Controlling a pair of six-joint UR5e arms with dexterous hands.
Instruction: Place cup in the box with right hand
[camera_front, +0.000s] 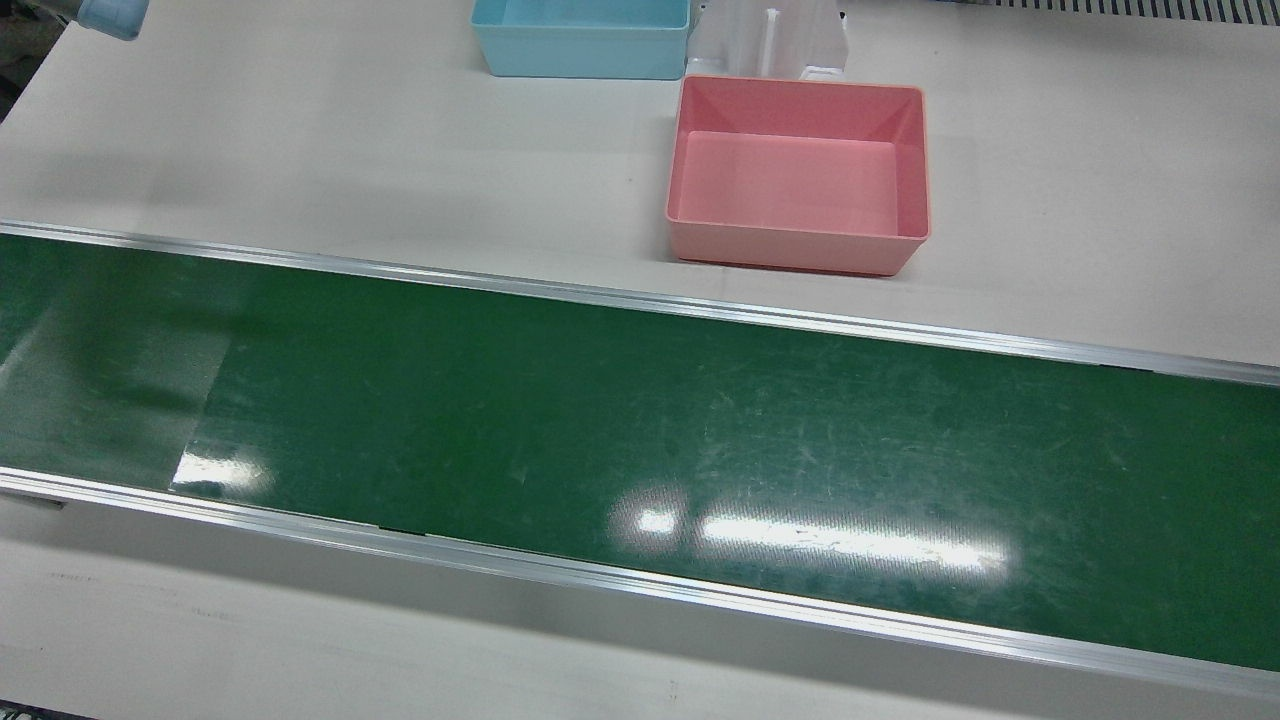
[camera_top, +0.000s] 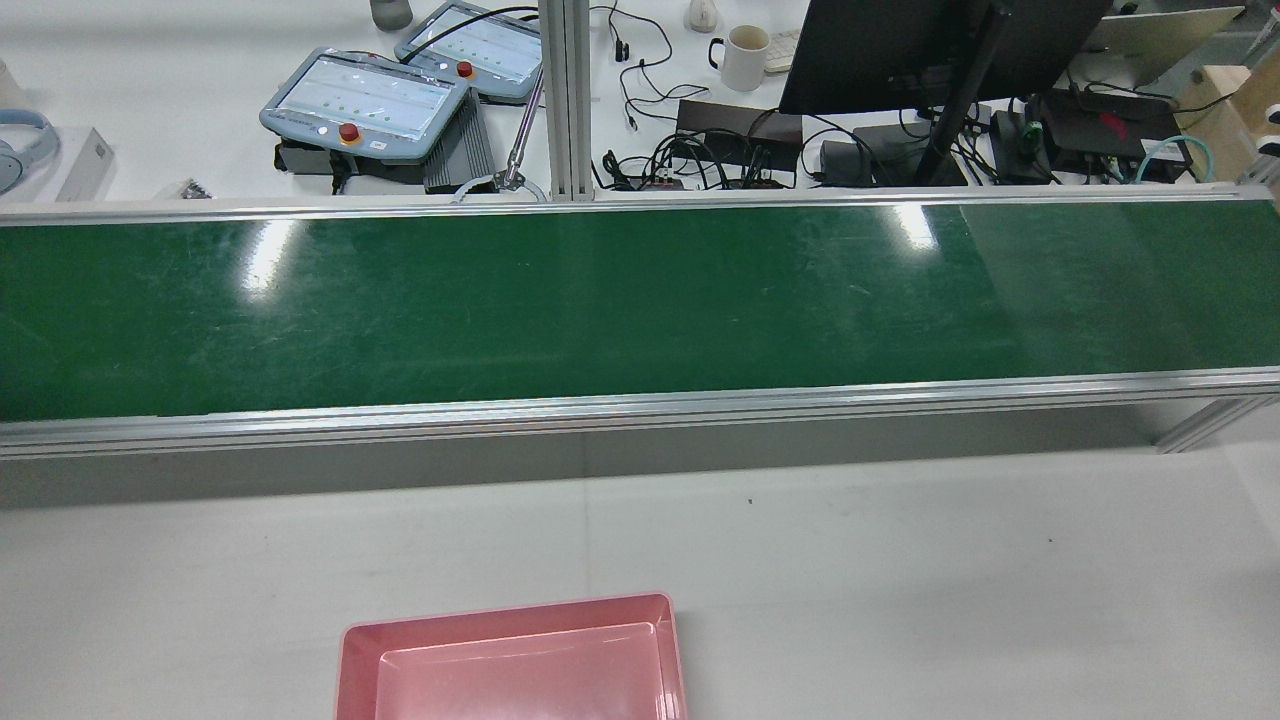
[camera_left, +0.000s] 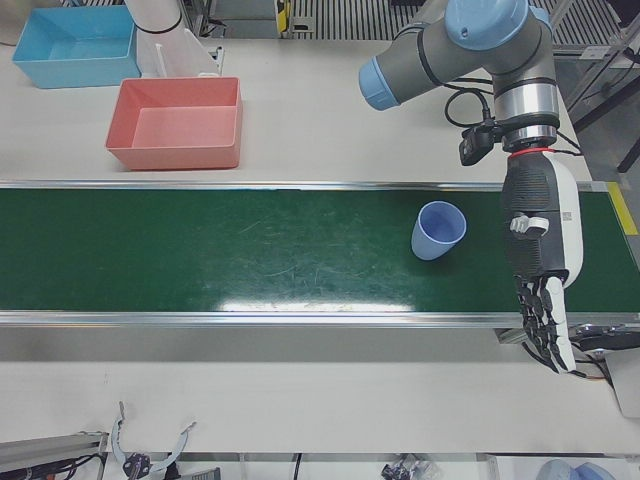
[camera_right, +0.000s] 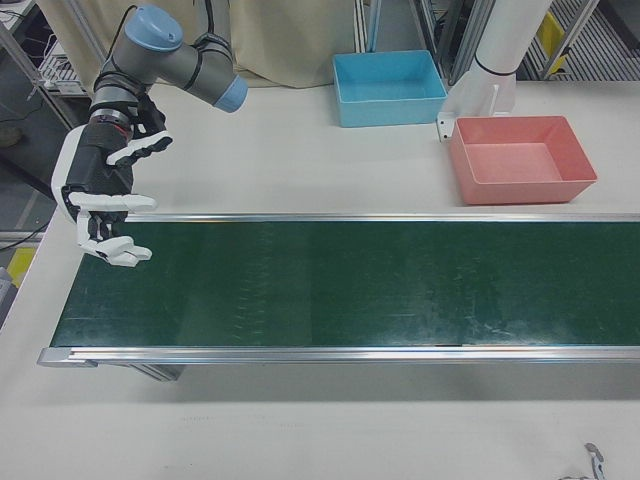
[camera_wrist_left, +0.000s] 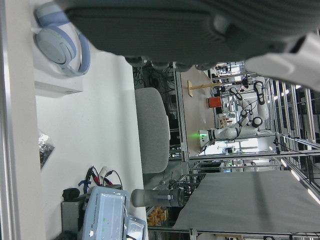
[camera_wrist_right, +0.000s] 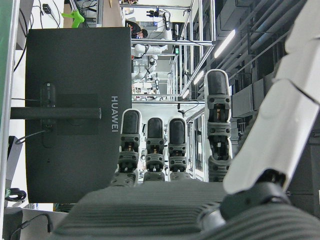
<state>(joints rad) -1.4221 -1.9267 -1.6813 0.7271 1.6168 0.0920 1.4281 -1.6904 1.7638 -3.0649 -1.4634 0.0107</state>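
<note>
Looking straight down from the front view, I see neither hand nor the cup; only the green belt (camera_front: 640, 440), the pink box (camera_front: 798, 172) on the white table beyond it, and a blue box (camera_front: 580, 38) cut off at the top edge.

From the rear view the belt lies bare and the pink box (camera_top: 510, 660) is clipped by the bottom edge.

On the left-front view, the blue cup (camera_left: 438, 231) stands upright on the belt, toward its right end. My left hand (camera_left: 541, 262) hangs just right of it, apart, fingers straight and pointing down, holding nothing.

On the right-front view, my right hand (camera_right: 105, 205) hovers over the belt's left end, fingers spread and loosely curled, empty. The cup is out of frame there.

Both hand views face away toward the room, showing only palm edges and extended fingers (camera_wrist_right: 155, 145).
</note>
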